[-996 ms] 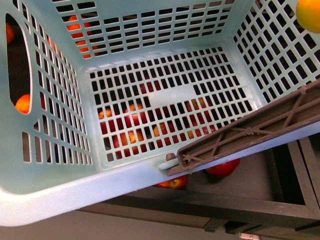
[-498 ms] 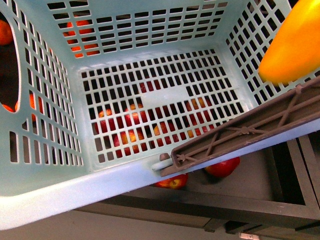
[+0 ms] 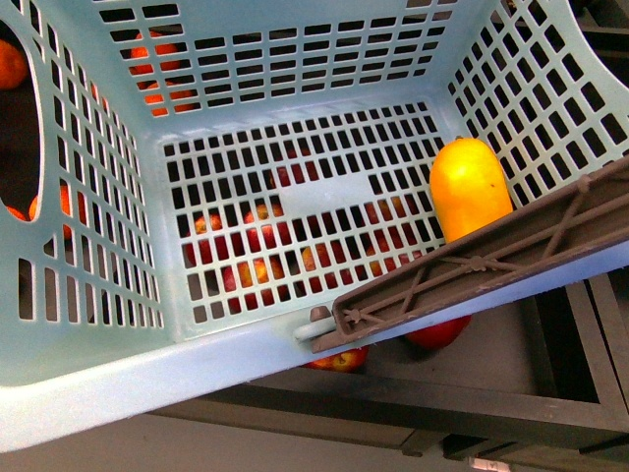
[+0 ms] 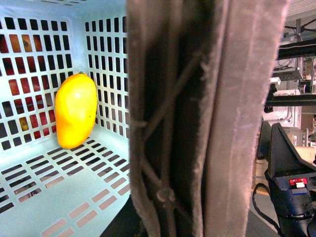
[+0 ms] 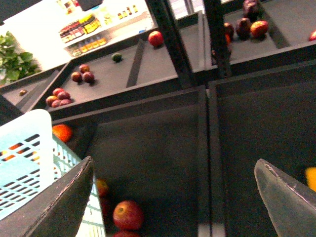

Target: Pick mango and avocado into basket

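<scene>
Two dark grey fingers (image 5: 59, 202) of the right gripper (image 5: 173, 163) stand wide apart, released, with nothing between them. Under the gap lies the bare floor of a dark bin (image 5: 163, 148). A red apple (image 5: 128, 215) lies close by one finger, and a corner of the turquoise basket (image 5: 24, 148) shows just beside that same finger. The right arm hangs over this bin, outside the basket, with its wrist tilted so that the right wrist view runs out across the display.

Nearest in the left wrist view is the brown handle (image 4: 197, 123), which fills the middle of the view with its ribbed side showing. The left gripper itself cannot be made out, so I cannot tell whether it is clenched or released.

Past the handle the mango (image 3: 470, 189) lies inside the basket, on the slotted floor where it meets the right wall. No finger touches it. In the front view its near end is hidden behind the handle, which crosses the basket's near right corner.

Through the floor slots red apples (image 3: 439, 331) show in a bin beneath the basket, and orange fruits (image 3: 12, 64) show through the left wall.

Farthest off, in the right wrist view, higher bins hold dark red fruits (image 5: 81, 76) and one small green fruit (image 5: 116, 57), too small to name.
</scene>
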